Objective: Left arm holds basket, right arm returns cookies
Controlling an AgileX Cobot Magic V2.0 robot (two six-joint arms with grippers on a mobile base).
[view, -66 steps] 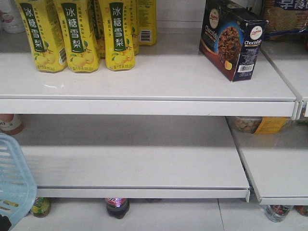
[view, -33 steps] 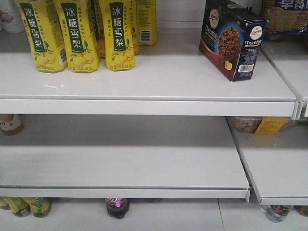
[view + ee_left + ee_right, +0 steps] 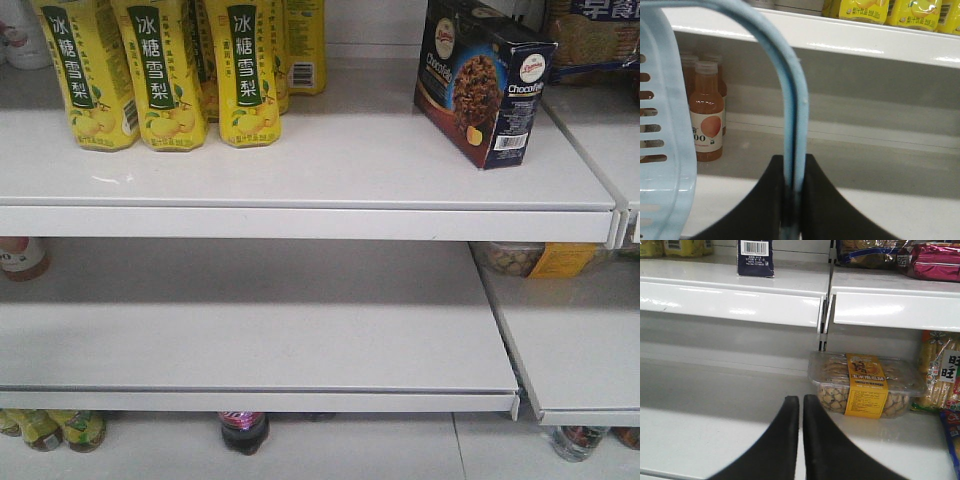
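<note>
The cookies box (image 3: 480, 80), dark navy and brown with a chocolate-chip cookie picture, stands upright on the top shelf (image 3: 300, 190) at the right. Its barcode side shows in the right wrist view (image 3: 755, 258). My left gripper (image 3: 794, 172) is shut on the arched light blue handle (image 3: 790, 85) of the basket (image 3: 662, 140), whose slotted side fills the left edge of the left wrist view. My right gripper (image 3: 801, 412) is shut and empty, low in front of the lower shelf, well below the box. Neither arm shows in the front view.
Yellow pear-drink cartons (image 3: 160, 70) stand at the top shelf's left. An orange drink bottle (image 3: 706, 117) stands on the lower shelf behind the basket. A clear snack tub with a yellow label (image 3: 865, 385) sits just right of my right gripper. Bottles stand under the bottom shelf (image 3: 243, 430).
The basket corner that showed at the lower left of the front view a second ago has left that view. The cookies box has not moved.
</note>
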